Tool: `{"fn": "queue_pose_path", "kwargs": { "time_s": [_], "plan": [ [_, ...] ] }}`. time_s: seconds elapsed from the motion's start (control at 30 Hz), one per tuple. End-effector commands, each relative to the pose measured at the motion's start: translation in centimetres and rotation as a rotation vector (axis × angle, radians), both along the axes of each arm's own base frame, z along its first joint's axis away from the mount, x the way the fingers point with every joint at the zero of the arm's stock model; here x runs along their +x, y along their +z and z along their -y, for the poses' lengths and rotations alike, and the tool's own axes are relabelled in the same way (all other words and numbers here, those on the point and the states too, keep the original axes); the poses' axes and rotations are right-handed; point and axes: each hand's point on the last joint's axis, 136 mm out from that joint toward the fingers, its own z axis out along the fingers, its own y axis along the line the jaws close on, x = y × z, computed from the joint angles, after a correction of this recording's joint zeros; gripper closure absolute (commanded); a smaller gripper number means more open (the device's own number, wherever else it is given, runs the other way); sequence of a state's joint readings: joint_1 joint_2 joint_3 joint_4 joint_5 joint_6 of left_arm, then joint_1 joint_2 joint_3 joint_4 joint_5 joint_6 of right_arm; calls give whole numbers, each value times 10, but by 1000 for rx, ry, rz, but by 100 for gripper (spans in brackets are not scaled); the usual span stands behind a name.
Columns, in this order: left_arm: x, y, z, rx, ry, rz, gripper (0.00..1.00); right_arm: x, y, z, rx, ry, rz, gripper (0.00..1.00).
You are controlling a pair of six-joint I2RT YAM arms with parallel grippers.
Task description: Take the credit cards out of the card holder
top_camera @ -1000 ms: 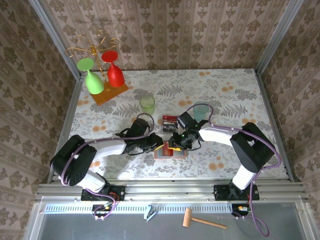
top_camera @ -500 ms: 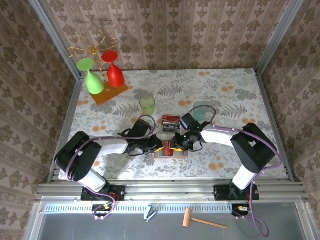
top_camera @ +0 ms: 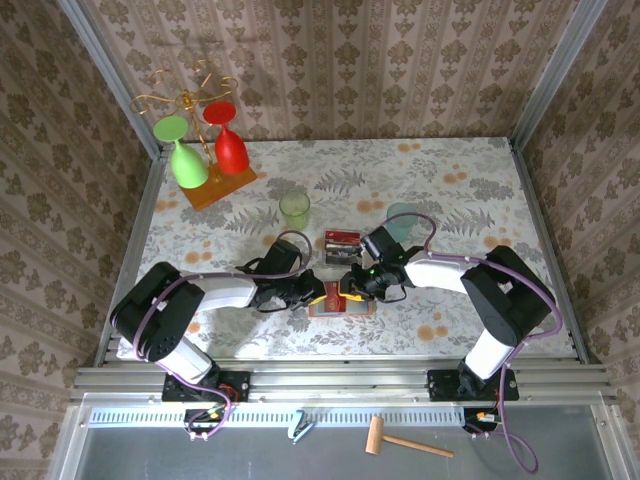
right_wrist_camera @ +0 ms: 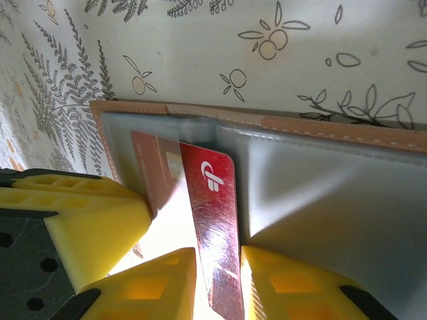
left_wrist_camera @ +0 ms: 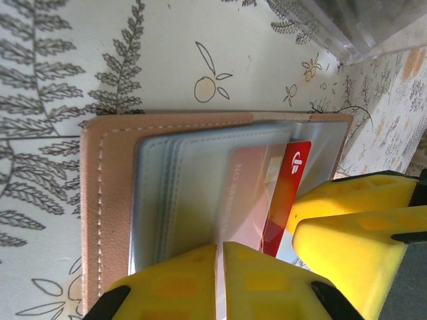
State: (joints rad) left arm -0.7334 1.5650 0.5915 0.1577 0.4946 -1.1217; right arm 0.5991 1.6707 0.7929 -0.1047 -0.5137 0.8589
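Left gripper point(left_wrist_camera: 219, 248): fingers almost together with a thin edge of the card holder point(left_wrist_camera: 107, 200) between them. I read that as pinning it, though I can't tell how firmly. The holder lies open and flat on the table point(top_camera: 450, 180), at 6 o'clock of its middle, between both wrists.

The red card point(right_wrist_camera: 210, 200) sticks partway out of a grey-blue pocket, its free long edge toward 3 o'clock in the right wrist view. Right gripper point(right_wrist_camera: 217, 257): fingers still part open around that free edge, one to each side.

Step in hand, I judge: draw the red card out. To do it well, I'd pull straight across the card's length, low and flat. The left must hold the holder down or the whole wallet drags.

Views:
- **Left wrist:** gives the stacked pocket lips; the pinch is hidden behind yellow fingers.
- **Right wrist:** gives the red card between the part-open fingers.
- **Top:** adds loose cards point(top_camera: 341, 241) at 12 o'clock from the holder, so the task is probably partly done.
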Motion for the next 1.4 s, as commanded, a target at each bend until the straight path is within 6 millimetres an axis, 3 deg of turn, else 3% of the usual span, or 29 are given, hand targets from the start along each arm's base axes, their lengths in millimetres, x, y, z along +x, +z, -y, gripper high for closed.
{"fn": "queue_pose_path", "kwargs": {
  "time_s": [0.0,0.37,0.73,1.37],
  "plan": [
    [-7,-8,-1,15,-22,-17,89,-2,-3,-3,38,-3,-29,76],
    [-8,-10,0,18,-24,-21,89,-3,-16,3,15,-19,-52,77],
    [-8,-11,0,17,-20,-23,89,-1,-12,-4,76,-25,-56,84],
    [-8,-10,-3,21,-11,-19,89,0,-5,19,6,-30,-25,89]
  ]
}}
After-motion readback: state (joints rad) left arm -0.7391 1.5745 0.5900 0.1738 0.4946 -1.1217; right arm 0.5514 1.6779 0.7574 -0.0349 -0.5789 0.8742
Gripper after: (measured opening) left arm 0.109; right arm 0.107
